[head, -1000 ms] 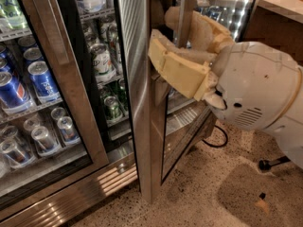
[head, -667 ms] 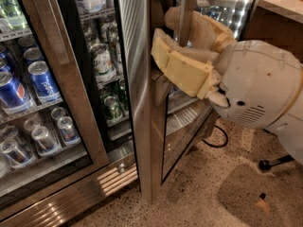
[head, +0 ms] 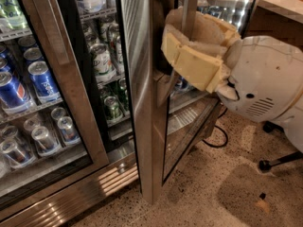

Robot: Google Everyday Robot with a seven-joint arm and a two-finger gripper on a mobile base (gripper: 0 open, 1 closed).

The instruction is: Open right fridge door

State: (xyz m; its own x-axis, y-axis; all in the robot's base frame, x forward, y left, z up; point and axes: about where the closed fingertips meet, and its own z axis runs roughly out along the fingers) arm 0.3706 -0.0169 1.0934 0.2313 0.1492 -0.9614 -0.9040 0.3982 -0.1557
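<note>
The right fridge door (head: 142, 103) stands swung open and shows nearly edge-on, with a brushed-steel frame, a glass pane (head: 189, 126) and a white LED strip (head: 244, 8) behind it. Its vertical steel handle bar (head: 190, 4) runs down between my gripper's two beige fingers. My gripper (head: 182, 34) is at the door's upper right, shut on this handle. One finger (head: 194, 63) lies in front of the bar and the other (head: 208, 30) behind it. My white arm (head: 265, 79) reaches in from the right.
The left glass door (head: 71, 93) is shut, with blue Pepsi cans (head: 42, 82) and other cans on shelves behind it. A black cable (head: 215, 138) and a chair's wheeled foot (head: 270, 164) lie on the speckled floor at the right. A counter (head: 284, 4) stands at the upper right.
My gripper has shifted slightly to the right while holding the handle. The door has barely moved.
</note>
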